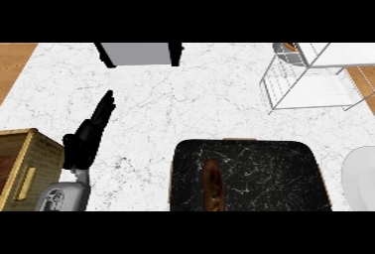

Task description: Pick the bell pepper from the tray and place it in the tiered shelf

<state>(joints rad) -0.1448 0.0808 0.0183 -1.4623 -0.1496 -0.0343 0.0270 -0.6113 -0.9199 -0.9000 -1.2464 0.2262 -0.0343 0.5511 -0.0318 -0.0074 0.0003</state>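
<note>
**Left hand idle on counter; pepper on tray**

Counter [190,104]: white marbled top, filling most of the view, wood showing at the far left and right edges.

Tray [278,178]: black, white-veined, with a thin tan rim, at 6 o'clock and slightly right of centre, cut by the lower edge of the view.

Pepper [213,184]: seen as a narrow brown-orange shape lying on the left part of the tray, long axis running 12 to 6 o'clock. Detail too dim to tell more. Untouched by any hand.

Shelf [311,79]: white wire frame with pale tiers at 2 o'clock, well apart from the tray. A small round grey object [287,52] at its far left corner, identity unclear.

Left hand [89,131]: black, at 9 o'clock, fingers straight and together, pointing toward 1 o'clock, holding nothing. Grey forearm entering from 7 o'clock. Well apart from the tray and pepper.

Right hand: not visible.

Other items: grey box [139,53] with black sides at 12 o'clock; wooden crate [26,163] at 8 o'clock, just beside the left forearm; white plate [360,178], partly cut off, at 4 o'clock, just right of the tray.
</note>
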